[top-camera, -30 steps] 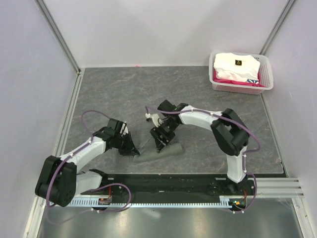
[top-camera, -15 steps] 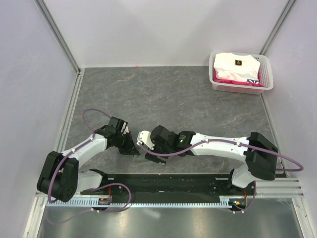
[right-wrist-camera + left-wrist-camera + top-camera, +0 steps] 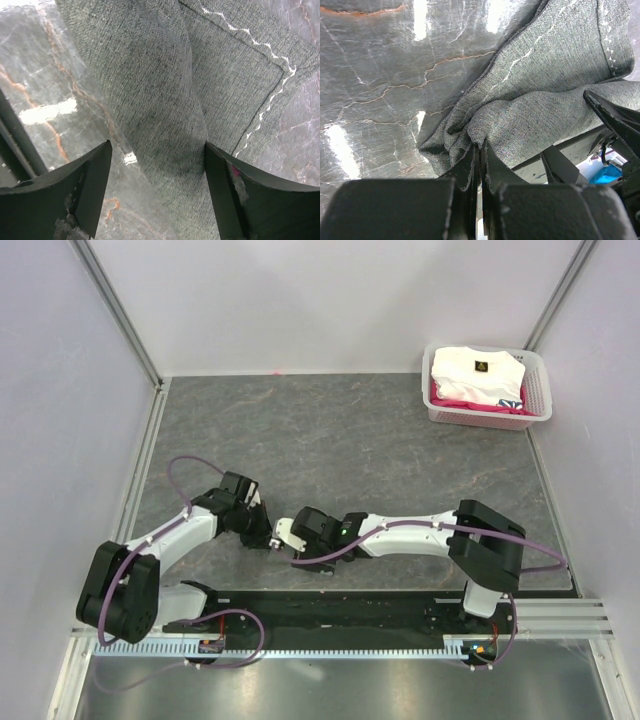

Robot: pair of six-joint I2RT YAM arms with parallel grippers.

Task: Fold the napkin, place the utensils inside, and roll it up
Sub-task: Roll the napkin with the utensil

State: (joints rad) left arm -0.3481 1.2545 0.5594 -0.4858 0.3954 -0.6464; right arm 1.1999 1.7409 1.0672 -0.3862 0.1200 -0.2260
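My left claw [image 3: 480, 150] is clamped tight on a bunched fold of the napkin [image 3: 545, 100], its fingers pressed together with cloth pinched between them. My right claw [image 3: 157, 150] is spread wide, one finger on each side of the napkin's rolled ridge, gripping nothing. The napkin lies on the tabletop [image 3: 350, 430] near the front edge, where my two claws meet, mostly hidden beneath them from above. In the far right corner sits a basket [image 3: 540, 395] holding a white folded garment [image 3: 475, 370].

napkin [image 3: 545, 90]: grey-green woven cloth, pale zigzag hem stitch; bunched in soft roll w/ folds; lying on table [image 3: 380, 75]
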